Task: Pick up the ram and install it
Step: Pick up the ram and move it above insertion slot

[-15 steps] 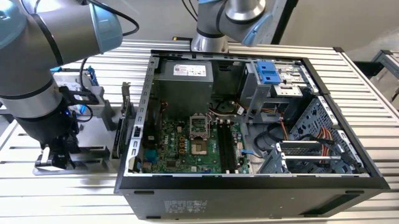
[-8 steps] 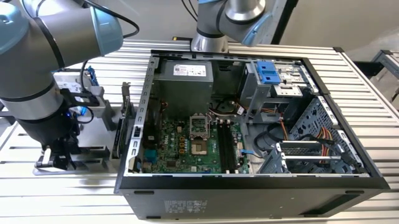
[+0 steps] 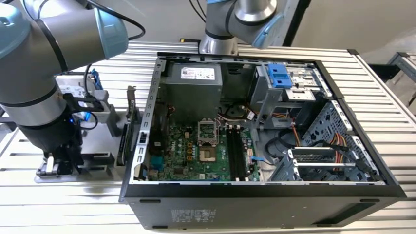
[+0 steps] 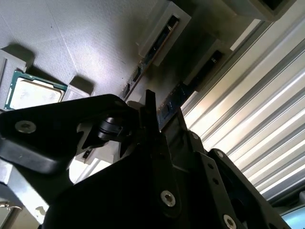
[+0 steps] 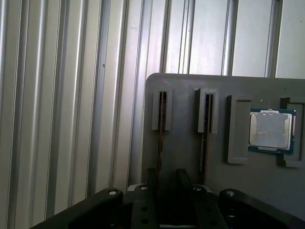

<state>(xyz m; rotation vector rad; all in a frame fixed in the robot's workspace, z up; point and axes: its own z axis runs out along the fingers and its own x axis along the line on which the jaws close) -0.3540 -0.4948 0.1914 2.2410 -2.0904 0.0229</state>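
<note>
Tool vertical over gray holder, fingers parted astride slotted ram; arm bent downward.

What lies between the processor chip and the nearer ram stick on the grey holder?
In the first wrist view, a raised grey rib of the holder stands between the processor chip and that ram stick.

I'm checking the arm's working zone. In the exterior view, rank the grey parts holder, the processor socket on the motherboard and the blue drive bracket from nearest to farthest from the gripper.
From the gripper:
1. Grey parts holder, right under it, at the exterior view's left.
2. Processor socket, near the middle of the exterior view.
3. Blue drive bracket, up toward the exterior view's right.
</note>
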